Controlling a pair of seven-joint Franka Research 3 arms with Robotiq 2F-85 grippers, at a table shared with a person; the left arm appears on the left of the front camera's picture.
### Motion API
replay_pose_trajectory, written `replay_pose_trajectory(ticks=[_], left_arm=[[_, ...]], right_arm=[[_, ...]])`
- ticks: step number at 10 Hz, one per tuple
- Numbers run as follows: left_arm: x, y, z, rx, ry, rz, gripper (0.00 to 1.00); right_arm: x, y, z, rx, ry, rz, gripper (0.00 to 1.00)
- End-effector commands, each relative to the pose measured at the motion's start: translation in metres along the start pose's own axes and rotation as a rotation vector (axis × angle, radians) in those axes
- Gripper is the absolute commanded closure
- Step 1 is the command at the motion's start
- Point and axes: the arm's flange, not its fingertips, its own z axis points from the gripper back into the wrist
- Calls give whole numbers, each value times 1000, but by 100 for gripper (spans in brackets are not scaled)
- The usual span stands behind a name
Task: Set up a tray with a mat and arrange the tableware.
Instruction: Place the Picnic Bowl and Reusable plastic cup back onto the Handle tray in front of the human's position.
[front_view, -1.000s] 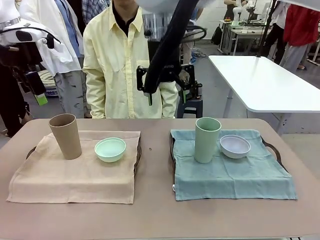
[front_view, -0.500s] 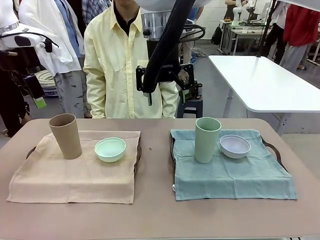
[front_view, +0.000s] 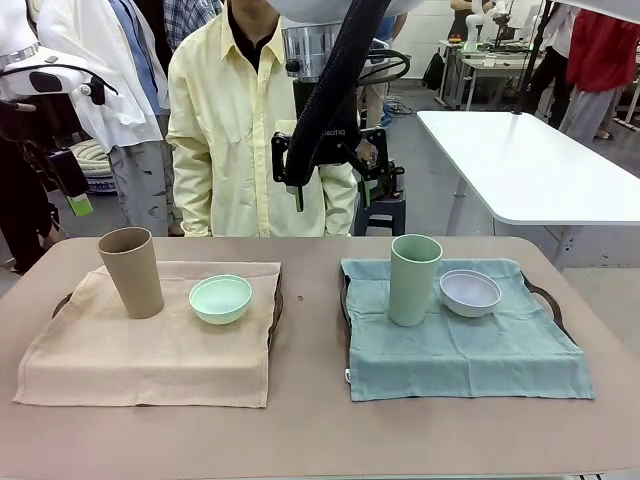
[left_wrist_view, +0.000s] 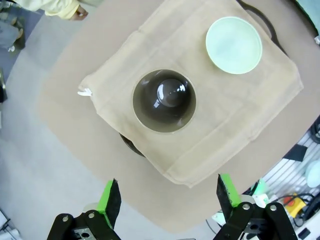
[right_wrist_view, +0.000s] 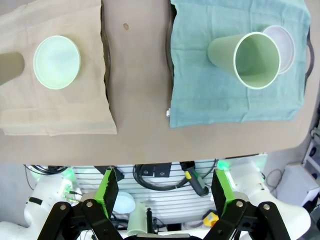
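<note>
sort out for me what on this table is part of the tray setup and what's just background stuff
Part of the job:
tan cup and mint green bowl on the beige mat
sage green cup and white bowl on the teal mat
tray handles poking out under both mats

Just around:
white table behind
person in a yellow shirt at the far side

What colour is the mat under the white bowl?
Teal blue-green mat, under the white bowl; clearest in the front view.
</note>
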Motion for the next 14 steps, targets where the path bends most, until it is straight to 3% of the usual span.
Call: replay_pose_trajectory(ticks=[1,5,7,12,14], left_arm=[[-2,-1,-2,22,-8,-8,0],[0,0,0,0,0,0,0],[-5,-14,1,-3,44,133,0],[-14,-32,16,-57,42,533,0],[-18,-23,17,-155,13,557,0]], right_arm=[[-2,-2,-5,8,-11,-4,4],[0,0,0,0,0,0,4],[-3,-15,-1,24,10,33,4],[-24,-106,9,176,10,-40,4],[-38,-156,9,255,-7,-54,4]])
